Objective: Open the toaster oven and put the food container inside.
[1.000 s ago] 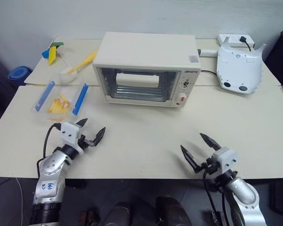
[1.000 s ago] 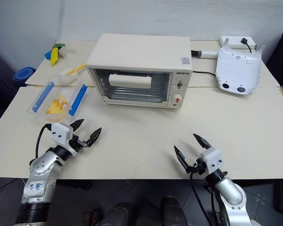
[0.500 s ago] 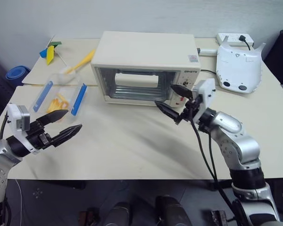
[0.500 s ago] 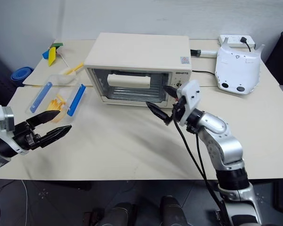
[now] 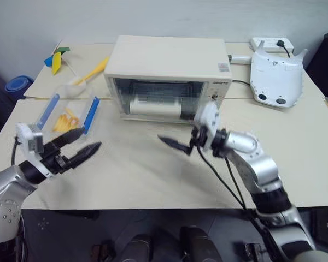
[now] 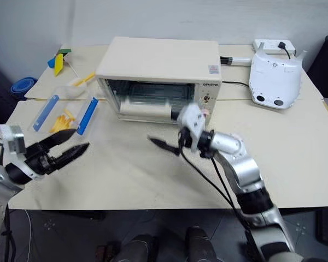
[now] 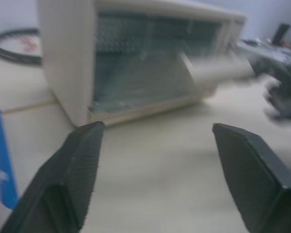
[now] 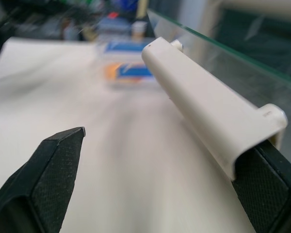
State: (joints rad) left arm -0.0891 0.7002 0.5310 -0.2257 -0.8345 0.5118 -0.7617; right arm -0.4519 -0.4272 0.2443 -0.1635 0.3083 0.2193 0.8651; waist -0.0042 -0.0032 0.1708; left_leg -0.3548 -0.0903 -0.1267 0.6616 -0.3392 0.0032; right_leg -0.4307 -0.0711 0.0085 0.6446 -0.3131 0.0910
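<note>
The cream-white toaster oven (image 5: 169,57) stands at the back middle of the table. Its glass door is tilted partly open, with the handle bar (image 5: 156,107) swung down and forward. My right gripper (image 5: 177,135) is open in front of the door. In the right wrist view the handle (image 8: 203,104) rests against the inside of one finger (image 8: 262,174), and the other finger (image 8: 58,155) stands well apart. The food container (image 5: 70,113), clear with blue clips and yellow strips, lies left of the oven. My left gripper (image 5: 90,138) hovers open just in front of it, holding nothing.
A white curved device (image 5: 276,76) with two dark holes sits at the back right, a power strip (image 5: 270,42) behind it. A yellow-handled brush (image 5: 90,73) and a blue and yellow item (image 5: 56,59) lie at the back left. Bare tabletop (image 5: 136,174) spreads between my arms.
Both arms rose from the table's front edge. The right gripper reached the oven front, then moved left and down as the door handle swung down and the door tilted open.
</note>
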